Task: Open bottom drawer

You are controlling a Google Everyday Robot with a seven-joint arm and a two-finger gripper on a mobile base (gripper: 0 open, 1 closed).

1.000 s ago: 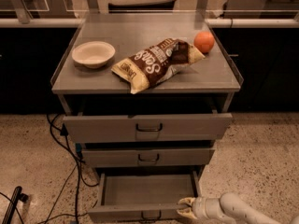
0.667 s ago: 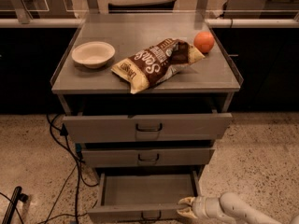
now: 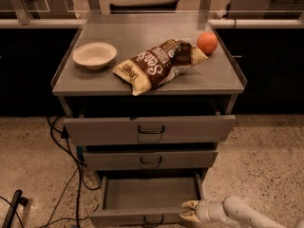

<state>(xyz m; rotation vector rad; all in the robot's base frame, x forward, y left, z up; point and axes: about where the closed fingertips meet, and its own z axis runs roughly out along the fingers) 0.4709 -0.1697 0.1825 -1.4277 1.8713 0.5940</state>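
The bottom drawer (image 3: 142, 216) of the grey metal cabinet is pulled out, and its bare inside shows. Its flat front lies at the lower edge of the view, with a small dark loop handle (image 3: 153, 220) at the centre. My gripper (image 3: 186, 211), cream-tipped on a white arm, comes in from the lower right. It sits at the right end of the drawer front, beside the handle and not on it. Its fingers stand a little apart and hold nothing.
The middle drawer (image 3: 150, 159) and the top drawer (image 3: 149, 129) stick out a little. On the cabinet top (image 3: 95, 82) are a white bowl (image 3: 94, 55), a brown snack bag (image 3: 159, 63) and an orange (image 3: 207, 42). Black cables (image 3: 71, 175) trail on the floor at the left.
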